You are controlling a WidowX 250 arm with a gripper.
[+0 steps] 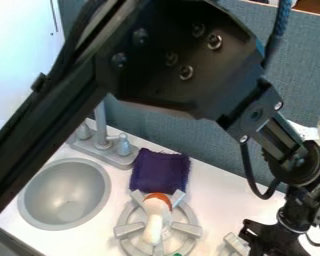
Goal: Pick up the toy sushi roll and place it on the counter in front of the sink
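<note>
The gripper (261, 239) hangs at the lower right, low over the white counter and close to a grey piece (236, 244) at the bottom edge. To its left, a long pale toy with an orange-brown end (153, 225) lies across the grey burner grate (128, 229). A dark purple cloth (161, 170) is spread on the counter just behind the grate. At the bottom edge, a small green bit (177, 254) shows by the grate.
A round grey sink bowl (64, 194) is set in the counter at the left, with a grey faucet (103, 142) behind it. A blue-grey panel (209, 142) stands along the counter's back. The arm crosses high over the sink side.
</note>
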